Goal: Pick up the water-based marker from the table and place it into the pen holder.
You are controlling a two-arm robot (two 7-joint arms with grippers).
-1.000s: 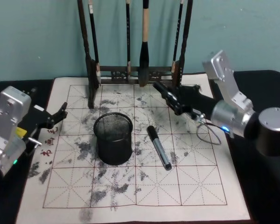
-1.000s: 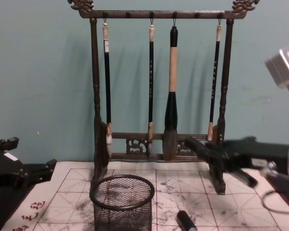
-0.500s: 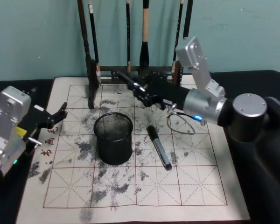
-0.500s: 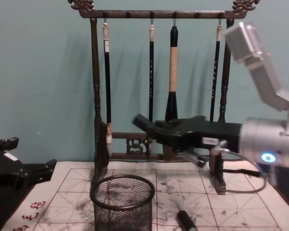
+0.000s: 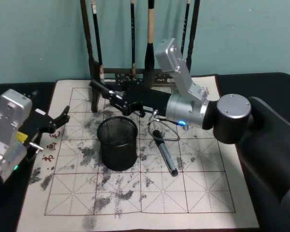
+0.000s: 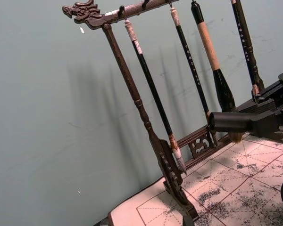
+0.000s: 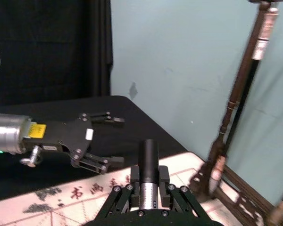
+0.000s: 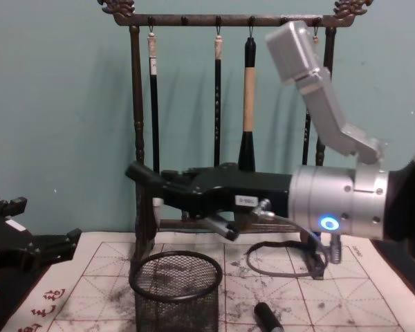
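The dark counter (image 5: pixel 24 89) is covered with a cream mat (image 5: pixel 193 193) that carries red grid lines and grey ink stains. The pen holder (image 5: pixel 118 143), a round black mesh cup, is seen standing upright on this mat.

Behind the pen holder, at the far edge of the mat, a tall dark brush rack (image 8: pixel 135 104) is placed. Four brushes (image 8: pixel 249 90) are hung from its top bar.

The right arm is stretched across from the right side of the pen holder. The right end effector (image 5: pixel 110 95) is held in the air above and just behind the far rim of the pen holder, between it and the rack, and the cup is not touched. Its jaws are seen closed and a marker is held between them. A small blue light (image 8: pixel 328 223) is lit on the wrist.

The left end effector (image 5: pixel 63 119) is found well to the left of the pen holder, low over the left border of the mat, near the red characters (image 5: pixel 50 145). Its jaws are spread wide and are empty.

Another water-based marker (image 5: pixel 164 152) is lying flat on the mat to the right of the pen holder, near it but apart from it. Its black end is turned toward the rack, and the other end is pointed away from the rack.
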